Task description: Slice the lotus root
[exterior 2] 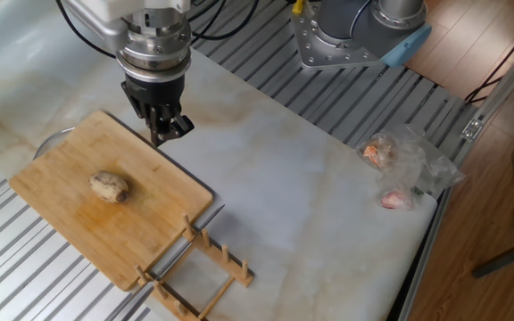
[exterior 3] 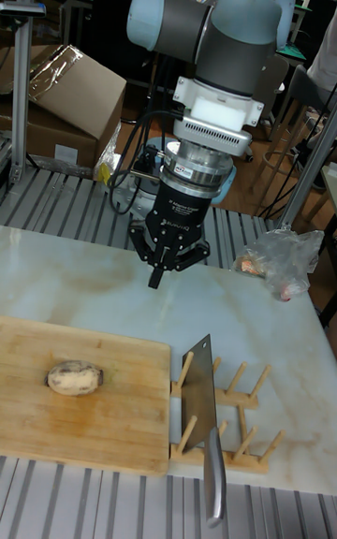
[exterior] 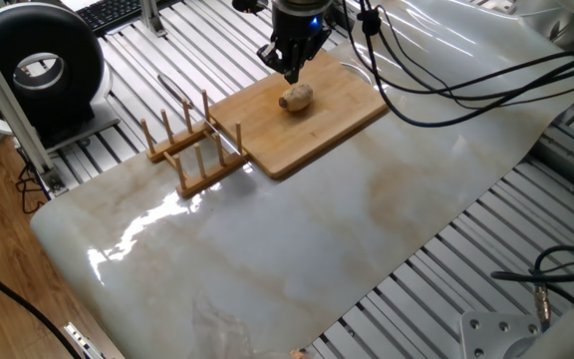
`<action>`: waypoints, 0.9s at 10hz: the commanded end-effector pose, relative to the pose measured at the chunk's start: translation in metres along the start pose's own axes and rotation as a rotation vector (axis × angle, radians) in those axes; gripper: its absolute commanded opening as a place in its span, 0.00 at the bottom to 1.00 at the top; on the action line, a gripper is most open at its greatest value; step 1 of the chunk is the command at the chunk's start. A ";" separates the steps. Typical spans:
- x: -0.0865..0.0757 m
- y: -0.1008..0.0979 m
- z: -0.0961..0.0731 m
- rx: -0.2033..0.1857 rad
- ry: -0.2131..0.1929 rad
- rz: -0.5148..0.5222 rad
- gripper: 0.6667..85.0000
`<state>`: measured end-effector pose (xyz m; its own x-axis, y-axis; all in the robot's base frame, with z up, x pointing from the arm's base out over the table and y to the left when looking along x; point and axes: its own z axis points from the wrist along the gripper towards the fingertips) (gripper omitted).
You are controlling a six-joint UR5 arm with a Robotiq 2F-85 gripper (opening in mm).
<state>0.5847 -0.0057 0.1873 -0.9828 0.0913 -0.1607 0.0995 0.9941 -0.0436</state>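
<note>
The lotus root [exterior: 296, 97] [exterior 2: 110, 186] [exterior 3: 74, 377], a small beige-tan chunk, lies on its side near the middle of the bamboo board [exterior: 337, 122] [exterior 2: 61, 169] [exterior 3: 117, 417]. My gripper [exterior: 290, 71] [exterior 2: 159, 136] [exterior 3: 156, 280] hangs pointing down over the board's edge, a short way from the root and above it. Its fingers meet in a point and hold nothing. A cleaver [exterior 3: 199, 387] rests in the wooden rack [exterior: 193, 152] [exterior 2: 205, 278] [exterior 3: 229, 413] beside the board, its handle sticking out past the table's edge.
Crumpled plastic bags [exterior 2: 402, 168] [exterior 3: 278, 259] with pinkish contents lie at the marble sheet's far corner. A black round device [exterior: 38, 62] stands off the table's corner. Thick cables [exterior: 446, 85] trail from the arm. My own arm's base [exterior 2: 355, 31] sits on the slatted tabletop.
</note>
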 end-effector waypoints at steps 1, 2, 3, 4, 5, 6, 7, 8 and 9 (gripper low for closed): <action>0.005 0.004 -0.001 -0.019 0.018 -0.006 0.01; 0.008 0.009 -0.001 -0.038 0.032 -0.013 0.01; 0.016 0.011 -0.001 -0.046 0.061 -0.031 0.01; 0.015 0.015 0.000 -0.059 0.058 -0.033 0.01; 0.010 0.020 0.001 -0.077 0.040 -0.024 0.01; 0.007 0.022 0.002 -0.086 0.027 -0.030 0.01; 0.009 0.029 0.006 -0.101 0.030 -0.046 0.01; 0.014 0.034 0.014 -0.100 0.038 -0.053 0.01; 0.020 0.037 0.016 -0.099 0.056 -0.047 0.01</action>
<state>0.5759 0.0188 0.1753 -0.9916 0.0484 -0.1203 0.0461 0.9987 0.0217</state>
